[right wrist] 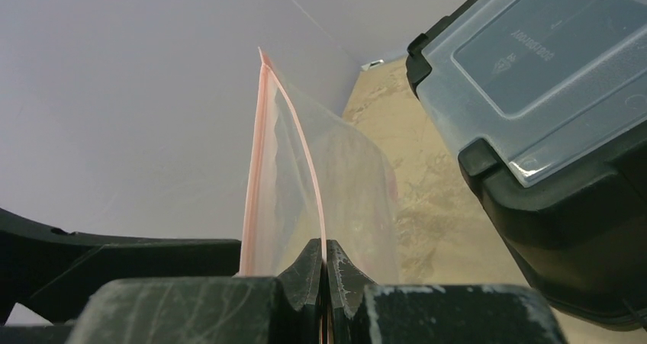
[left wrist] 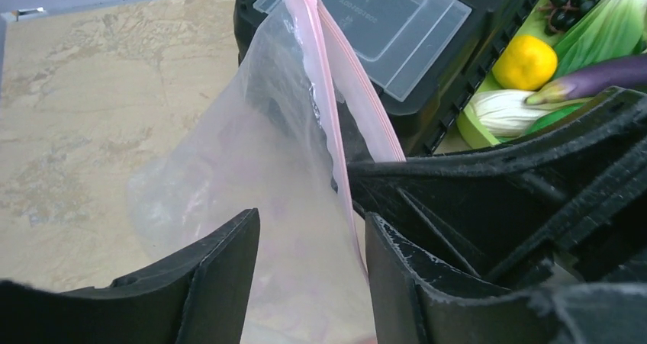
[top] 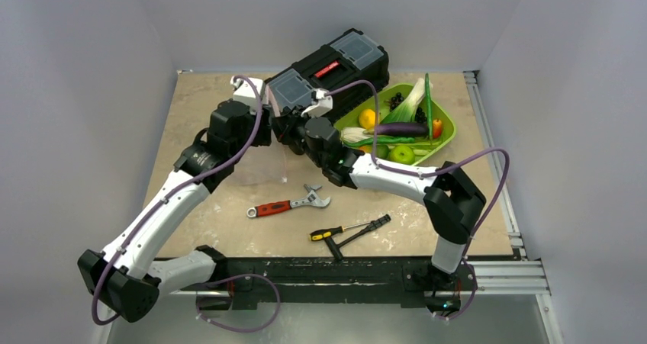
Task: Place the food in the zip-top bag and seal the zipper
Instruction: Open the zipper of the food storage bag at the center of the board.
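The right claw (right wrist: 326, 271) clamps one lip of the pink zipper (right wrist: 255, 168); the left claw (left wrist: 311, 233), jaws apart, straddles the zip-top bag (left wrist: 244, 153) just beside it, seemingly to spread the mouth. The bag hangs above the counter (left wrist: 84, 115) beside the toolbox (top: 328, 69), zipper running lengthwise away from both claws, the food (top: 400, 129) lying in the tray (top: 452, 134).

No text reads outright. The clear lid (right wrist: 549, 46) of the black toolbox (top: 343, 73) carries one short line of raised lettering, upside down in both wrist views; we cannot make out the letters. The red label (top: 326, 69) on the toolbox top is too small to read.
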{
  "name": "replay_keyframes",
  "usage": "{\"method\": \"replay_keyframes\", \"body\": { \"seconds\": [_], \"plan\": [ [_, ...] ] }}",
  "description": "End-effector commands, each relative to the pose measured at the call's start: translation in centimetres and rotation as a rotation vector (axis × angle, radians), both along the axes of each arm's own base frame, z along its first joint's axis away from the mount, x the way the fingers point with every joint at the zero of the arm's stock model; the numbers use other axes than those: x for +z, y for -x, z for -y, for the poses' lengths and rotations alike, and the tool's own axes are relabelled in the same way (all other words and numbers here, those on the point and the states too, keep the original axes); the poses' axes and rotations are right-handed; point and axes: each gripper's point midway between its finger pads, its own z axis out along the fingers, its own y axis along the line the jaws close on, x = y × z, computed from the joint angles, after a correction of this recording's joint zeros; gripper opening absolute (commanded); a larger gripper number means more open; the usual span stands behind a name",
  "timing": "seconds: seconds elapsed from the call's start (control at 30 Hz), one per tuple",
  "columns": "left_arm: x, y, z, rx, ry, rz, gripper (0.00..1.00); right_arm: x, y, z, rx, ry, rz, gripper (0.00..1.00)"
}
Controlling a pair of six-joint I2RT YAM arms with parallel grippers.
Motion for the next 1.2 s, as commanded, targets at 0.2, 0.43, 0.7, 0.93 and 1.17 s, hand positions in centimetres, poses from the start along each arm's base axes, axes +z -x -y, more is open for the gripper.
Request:
{"method": "replay_keyframes", "body": {
  "seconds": [0.2,0.43,0.7,0.93,1.17],
  "plan": [
    [0.6,-1.2,-0.5,0.016,-0.1,-0.031,0.26,3.6,-0.4,2.2,-0.147,-0.068,-0.075,0.0],
    [-0.4,-1.2,-0.1,-0.029,-0.143,-0.079,0.29,3.0,-0.4,1.3,-0.139,-0.061,-0.11,0.0],
    [-2.0,-1.6,0.0,-0.043,-0.205,-0.146,0.0,3.6,0.3,1.0,-0.097,-0.02,-0.06,0.0],
    [1.1,-0.8,-5.9,0.192,-0.343,-0.02,0.0,0.1,0.7,0.1,0.11,0.069,-0.065,0.0],
    [1.5,-0.6,-4.9,0.103,-0.31,0.03,0.0,-0.9,1.8,-1.3,0.264,0.066,-0.008,0.0]
  ]
}}
